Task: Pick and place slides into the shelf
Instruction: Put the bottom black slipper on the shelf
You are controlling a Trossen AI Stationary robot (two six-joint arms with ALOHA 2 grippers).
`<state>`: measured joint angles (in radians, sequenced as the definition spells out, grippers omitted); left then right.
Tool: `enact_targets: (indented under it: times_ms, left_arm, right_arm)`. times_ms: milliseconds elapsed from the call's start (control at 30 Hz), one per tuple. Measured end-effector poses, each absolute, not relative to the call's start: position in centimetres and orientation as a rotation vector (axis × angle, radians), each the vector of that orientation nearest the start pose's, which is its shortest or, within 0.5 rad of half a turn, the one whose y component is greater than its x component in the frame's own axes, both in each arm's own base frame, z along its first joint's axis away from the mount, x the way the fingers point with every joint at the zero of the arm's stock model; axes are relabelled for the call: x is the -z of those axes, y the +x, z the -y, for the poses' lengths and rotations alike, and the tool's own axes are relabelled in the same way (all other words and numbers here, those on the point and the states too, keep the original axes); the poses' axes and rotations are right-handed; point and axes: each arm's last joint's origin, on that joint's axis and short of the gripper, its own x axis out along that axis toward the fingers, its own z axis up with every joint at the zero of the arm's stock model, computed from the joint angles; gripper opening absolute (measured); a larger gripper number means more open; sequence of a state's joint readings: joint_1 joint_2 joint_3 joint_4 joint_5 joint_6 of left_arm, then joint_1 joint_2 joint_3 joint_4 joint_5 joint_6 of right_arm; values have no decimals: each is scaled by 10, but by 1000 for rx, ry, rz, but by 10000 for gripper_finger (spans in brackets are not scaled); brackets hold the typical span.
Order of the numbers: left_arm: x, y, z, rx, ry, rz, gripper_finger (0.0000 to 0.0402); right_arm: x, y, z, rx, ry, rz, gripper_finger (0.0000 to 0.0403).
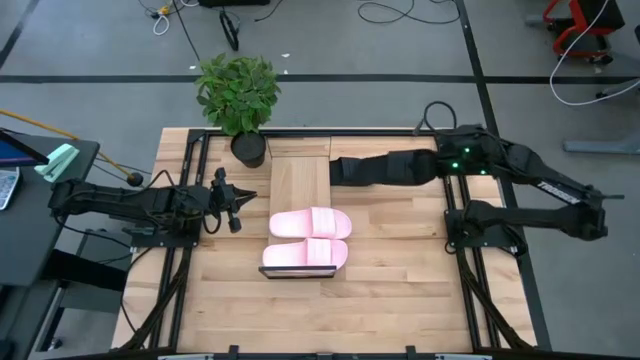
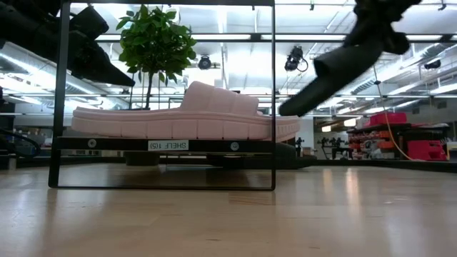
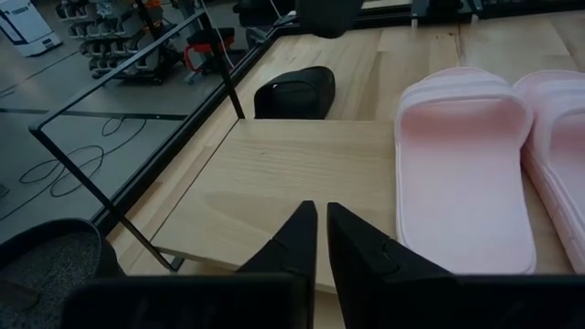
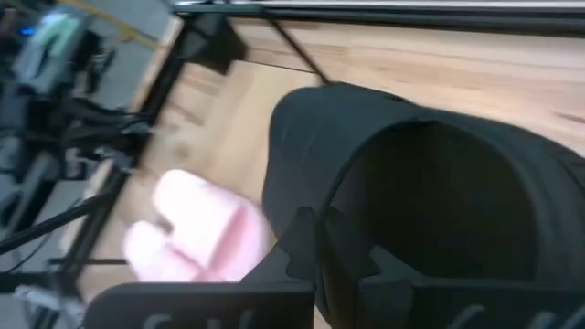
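The shelf (image 1: 298,172), a narrow light-wood board in a thin black frame, lies mid-table. Two pink slides (image 1: 310,222) (image 1: 305,253) rest sole-down side by side on its near half (image 3: 462,164). My right gripper (image 1: 385,168) reaches in from the table's right, shut on a black slide (image 1: 350,170) raised beside the shelf's far half (image 2: 314,78). A second black slide (image 3: 292,91) lies on the tabletop just past the shelf's right edge. My left gripper (image 1: 238,200) hovers left of the shelf, shut and touching nothing (image 3: 321,224). My right gripper holds the black slide (image 4: 430,183) at its rim beside the wide strap (image 4: 343,228); the dark fingers blend into the dark slide, so the exact hold does not show. The slide is lifted clear, slanting down toward the shelf with its free end (image 2: 289,108) lowest.
A potted plant (image 1: 240,90) stands at the shelf's far-left corner. The shelf's black frame posts (image 2: 273,93) rise around the board. Bare board (image 3: 274,174) shows on the shelf's far half. Open tabletop lies to the near side and right.
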<state>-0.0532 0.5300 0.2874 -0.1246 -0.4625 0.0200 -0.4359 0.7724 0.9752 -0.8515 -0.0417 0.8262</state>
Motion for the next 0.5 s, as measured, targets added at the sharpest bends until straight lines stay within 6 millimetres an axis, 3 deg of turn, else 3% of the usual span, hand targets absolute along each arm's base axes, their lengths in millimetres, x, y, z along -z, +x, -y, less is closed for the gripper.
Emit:
enact_targets:
  times_ms: [267,500]
  left_arm:
    - [-203,132,-6,-401,114,-361,29]
    - [-203,132,-6,-401,114,-361,40]
  right_arm:
    - [-337,183,54,412,873,-399,4]
    - [-320,231,67,344,814,-397,4]
